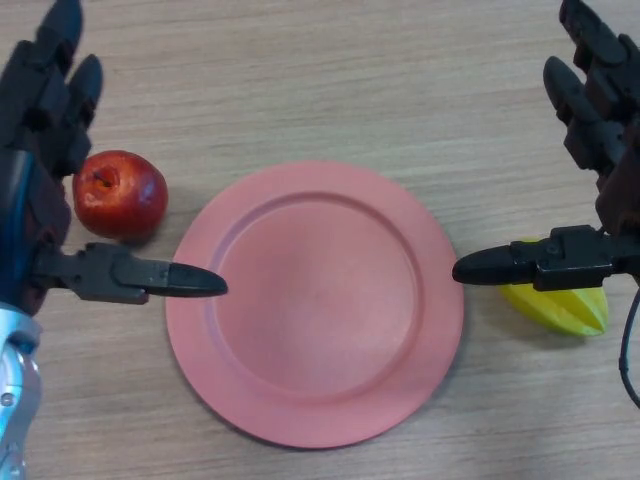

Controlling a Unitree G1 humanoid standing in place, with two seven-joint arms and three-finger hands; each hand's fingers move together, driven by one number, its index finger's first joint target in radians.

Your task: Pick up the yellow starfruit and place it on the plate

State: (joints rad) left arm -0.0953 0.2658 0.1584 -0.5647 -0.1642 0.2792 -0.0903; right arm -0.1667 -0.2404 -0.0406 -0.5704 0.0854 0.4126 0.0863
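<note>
- My left hand hangs at the left edge, fingers straight and spread, thumb pointing in over the plate's rim, holding nothing.
- Just beside it sits 1 red apple on the counter, close to the plate but apart from it.
- 1 pink plate lies in the middle, bare.
- My right hand is also relaxed and apart, its thumb held high above the 1 yellow starfruit, which rests on the counter just right of the plate.
- I judge the starfruit light, waxy and ridged, likely to slip or bruise; I would pinch it gently across its middle, fingers seated in the grooves between ridges.
</note>
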